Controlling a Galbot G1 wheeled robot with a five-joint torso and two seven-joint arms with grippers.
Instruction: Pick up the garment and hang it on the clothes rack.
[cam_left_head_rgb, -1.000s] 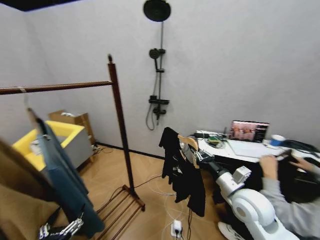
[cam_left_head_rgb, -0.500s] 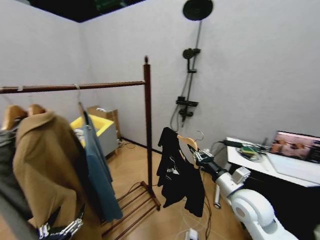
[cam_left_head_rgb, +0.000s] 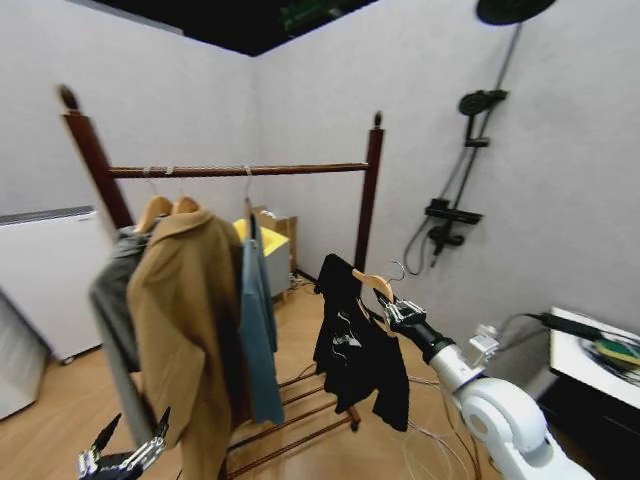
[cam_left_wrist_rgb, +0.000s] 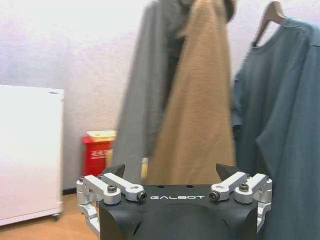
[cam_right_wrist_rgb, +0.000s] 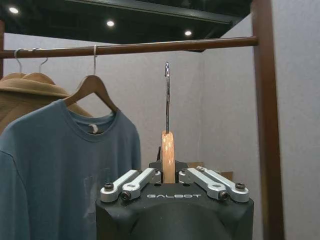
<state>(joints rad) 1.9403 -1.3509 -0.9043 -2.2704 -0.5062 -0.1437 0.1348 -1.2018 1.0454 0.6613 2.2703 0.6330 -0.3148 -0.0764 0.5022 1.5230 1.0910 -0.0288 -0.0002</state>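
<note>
The garment (cam_left_head_rgb: 358, 345), a thin black top, hangs from a light wooden hanger (cam_left_head_rgb: 374, 285) with a metal hook (cam_right_wrist_rgb: 167, 95). My right gripper (cam_left_head_rgb: 397, 313) is shut on that hanger and holds it in the air, to the right of the clothes rack's right post (cam_left_head_rgb: 367, 190). In the right wrist view the hanger (cam_right_wrist_rgb: 168, 157) stands upright between the fingers (cam_right_wrist_rgb: 131, 183), its hook reaching up just under the rail (cam_right_wrist_rgb: 130, 48). The clothes rack (cam_left_head_rgb: 235, 170) is dark reddish-brown with knob finials. My left gripper (cam_left_head_rgb: 122, 459) hangs low at the bottom left, open; in its own view the left gripper (cam_left_wrist_rgb: 172, 172) holds nothing.
On the rail hang a grey garment (cam_left_head_rgb: 115, 295), a tan coat (cam_left_head_rgb: 180, 320) and a teal-blue shirt (cam_left_head_rgb: 262, 320). A white cabinet (cam_left_head_rgb: 40, 280) stands left. A shower fixture (cam_left_head_rgb: 455, 180) is on the right wall, a white table (cam_left_head_rgb: 590, 365) far right. Cables (cam_left_head_rgb: 430, 450) lie on the wooden floor.
The whole head view has swung left, so the camera turned: the rack with its clothes now sits centre and the desk slid out right. The right gripper still holds the hanger.
</note>
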